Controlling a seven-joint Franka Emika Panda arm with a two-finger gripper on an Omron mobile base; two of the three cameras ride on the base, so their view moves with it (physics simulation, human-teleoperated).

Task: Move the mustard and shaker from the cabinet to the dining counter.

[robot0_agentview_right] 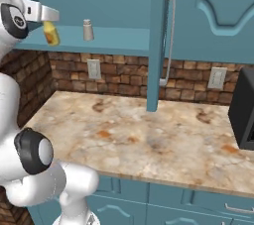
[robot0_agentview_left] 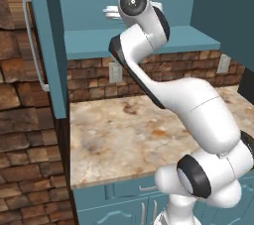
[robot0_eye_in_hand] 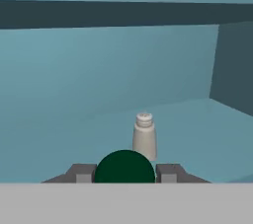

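The mustard [robot0_agentview_right: 50, 34] stood upright on the teal shelf of the cabinet [robot0_agentview_right: 114, 40], its long axis vertical, and it lay directly between the fingers [robot0_eye_in_hand: 82, 173] of the gripper [robot0_eye_in_hand: 124, 173] rather than ahead of them. In the hand view its dark green cap rose as a rounded dome between the two finger tips, one tip close on each side. The jaws were drawn in narrow around the bottle, and by the look of it they had hold of the mustard, though actual contact at the pads was too small to confirm. In the right base view the yellow bottle hung just under the hand at the left end of the shelf. The shaker [robot0_eye_in_hand: 145, 136] stood upright farther back on the same shelf, beyond the bottle and slightly to its right in the hand view, well apart from the fingers and untouched. The coming move would likely be a lift and a straight withdrawal from the cabinet, keeping the bottle vertical and away from the shaker.
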